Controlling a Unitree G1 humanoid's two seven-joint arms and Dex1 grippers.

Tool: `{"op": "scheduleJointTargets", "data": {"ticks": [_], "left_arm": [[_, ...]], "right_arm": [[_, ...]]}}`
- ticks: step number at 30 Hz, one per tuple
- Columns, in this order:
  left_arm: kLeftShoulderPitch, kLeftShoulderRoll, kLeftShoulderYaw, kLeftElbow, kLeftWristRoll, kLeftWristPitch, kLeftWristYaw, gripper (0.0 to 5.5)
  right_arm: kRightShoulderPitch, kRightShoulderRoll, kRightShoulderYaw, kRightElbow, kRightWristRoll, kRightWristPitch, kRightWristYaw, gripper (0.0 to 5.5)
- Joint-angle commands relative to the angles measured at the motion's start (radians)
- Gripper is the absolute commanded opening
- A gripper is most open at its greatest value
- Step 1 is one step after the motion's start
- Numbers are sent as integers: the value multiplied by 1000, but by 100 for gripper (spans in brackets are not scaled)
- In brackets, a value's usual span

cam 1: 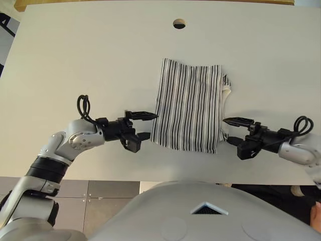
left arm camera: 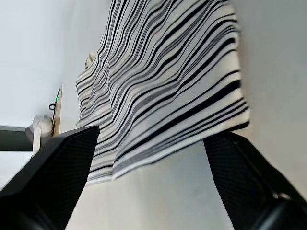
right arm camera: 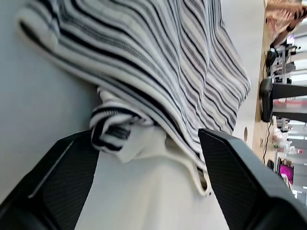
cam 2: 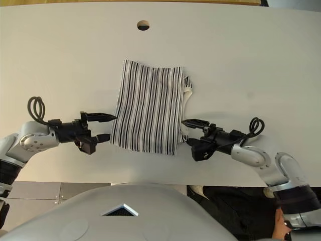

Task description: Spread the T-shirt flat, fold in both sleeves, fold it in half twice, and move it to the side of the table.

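As seen from overhead, noted folded striped T-shirt (cam 1: 188, 105) flat on white counter (cam 1: 75, 60); logged left pincer (cam 1: 152, 125), right pincer (cam 1: 225, 130) flanking its near corners, both spread wide, empty.

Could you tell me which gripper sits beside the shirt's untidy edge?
The right gripper: the T-shirt bunches out in white folds on its side, while the left gripper faces a straight striped edge.

One T-shirt (cam 1: 188, 105), one table (cam 1: 75, 60), two grippers: left gripper (cam 1: 152, 125), right gripper (cam 1: 225, 130).
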Motion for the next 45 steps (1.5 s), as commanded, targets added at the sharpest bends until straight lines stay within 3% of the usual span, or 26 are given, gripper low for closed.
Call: {"op": "scheduleJointTargets", "data": {"ticks": [1, 7, 15, 28, 35, 45], "left_arm": [[-4, -3, -91, 45, 39, -2, -93, 398], [-18, 16, -138, 51, 9, -22, -130, 398], [-49, -1, -182, 106, 4, -48, -140, 261], [-57, -18, -207, 146, -10, -69, -129, 57], [-55, -32, -197, 156, -16, -74, -113, 17], [113, 5, -169, 1, -169, -47, -109, 15]], "right_arm": [[-30, 22, 81, 62, -67, -26, 34, 367], [-52, 12, 108, 46, -64, -28, 53, 367], [-47, -9, 108, 48, -54, -36, 49, 372], [-55, 16, 103, 101, -61, -35, 13, 120], [-61, 34, 106, 97, -49, -39, 8, 15], [12, 44, 78, 80, 80, -99, -36, 10]]}}
